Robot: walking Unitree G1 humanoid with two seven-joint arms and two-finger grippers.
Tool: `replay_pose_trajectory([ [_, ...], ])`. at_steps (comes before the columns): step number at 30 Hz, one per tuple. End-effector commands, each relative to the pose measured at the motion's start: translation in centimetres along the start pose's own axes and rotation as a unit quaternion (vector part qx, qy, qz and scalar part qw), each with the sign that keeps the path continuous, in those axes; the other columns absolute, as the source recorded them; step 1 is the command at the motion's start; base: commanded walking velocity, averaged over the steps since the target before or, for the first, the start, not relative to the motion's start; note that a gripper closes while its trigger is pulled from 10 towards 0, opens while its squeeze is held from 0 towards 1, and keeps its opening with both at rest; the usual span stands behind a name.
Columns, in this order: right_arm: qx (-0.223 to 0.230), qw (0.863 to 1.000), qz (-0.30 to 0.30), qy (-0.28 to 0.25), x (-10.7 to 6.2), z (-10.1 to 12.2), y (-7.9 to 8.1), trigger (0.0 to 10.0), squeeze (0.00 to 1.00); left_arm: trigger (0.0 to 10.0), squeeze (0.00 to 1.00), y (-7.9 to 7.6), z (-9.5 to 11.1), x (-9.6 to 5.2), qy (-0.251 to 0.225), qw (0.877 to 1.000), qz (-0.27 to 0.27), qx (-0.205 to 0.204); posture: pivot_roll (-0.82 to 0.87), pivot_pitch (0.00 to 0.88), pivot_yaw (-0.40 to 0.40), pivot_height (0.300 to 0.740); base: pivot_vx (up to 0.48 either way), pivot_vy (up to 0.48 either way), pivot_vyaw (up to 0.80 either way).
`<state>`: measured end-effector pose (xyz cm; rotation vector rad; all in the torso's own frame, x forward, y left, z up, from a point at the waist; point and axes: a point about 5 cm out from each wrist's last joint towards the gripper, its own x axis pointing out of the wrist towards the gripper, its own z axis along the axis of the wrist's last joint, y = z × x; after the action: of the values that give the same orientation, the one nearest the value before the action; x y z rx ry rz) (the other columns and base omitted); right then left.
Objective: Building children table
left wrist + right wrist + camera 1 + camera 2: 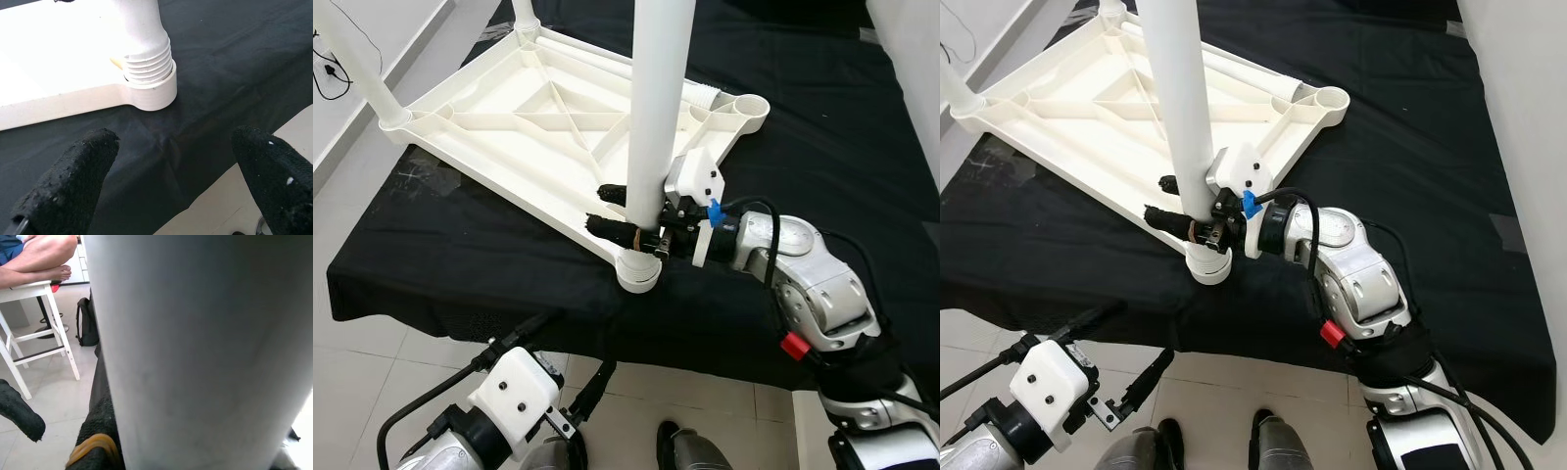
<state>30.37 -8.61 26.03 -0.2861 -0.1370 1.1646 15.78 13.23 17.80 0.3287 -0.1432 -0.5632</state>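
Left eye view showed the upturned white tabletop (524, 117) lying on the black-draped bed (822, 127), a white leg (656, 108) standing upright in the socket (638, 272) at its near corner. The right gripper (617, 209) clasped that leg low down. The left gripper (171, 176) hung released, by the bed's near edge.

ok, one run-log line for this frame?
phase: leg install | right pincer: shut on table leg, threaded end in corner socket | left pincer: open, low by the bed edge | tabletop: upside down on black sheet
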Motion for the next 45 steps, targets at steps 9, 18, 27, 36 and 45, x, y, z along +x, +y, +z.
replay_pose_trajectory([
  [9,0.103,0.986,-0.037,0.126,0.5,-5.9,1.6,10.0,0.0,10.0,0.0,-0.1,-0.4,-0.2,0.014,1.0,0.0,-0.005,0.05,0.319,-0.016,0.74,0.0,0.0,0.0],
  [18,0.119,0.973,-0.139,0.14,0.3,-6.8,1.2,10.0,0.0,10.0,0.0,-0.1,-0.4,-0.3,0.015,1.0,0.0,-0.004,0.05,0.315,-0.017,0.74,0.0,0.0,0.0],
  [27,0.153,0.95,-0.248,0.11,0.5,-7.1,2.0,10.0,0.0,10.0,0.0,0.1,-0.5,-0.3,0.015,1.0,0.0,-0.002,0.04,0.312,-0.005,0.74,0.0,0.0,0.0],
  [36,0.158,0.945,-0.285,0.038,0.4,-6.2,2.9,10.0,0.0,10.0,0.0,0.2,-0.7,-0.3,0.017,1.0,-0.003,-0.001,0.05,0.304,0.002,0.74,0.0,0.0,0.0],
  [45,0.162,0.947,-0.279,-0.004,0.1,-5.7,3.6,10.0,0.0,10.0,0.0,0.2,-0.7,-0.4,0.018,1.0,-0.003,0.0,0.05,0.309,0.007,0.74,0.0,0.0,0.0],
])
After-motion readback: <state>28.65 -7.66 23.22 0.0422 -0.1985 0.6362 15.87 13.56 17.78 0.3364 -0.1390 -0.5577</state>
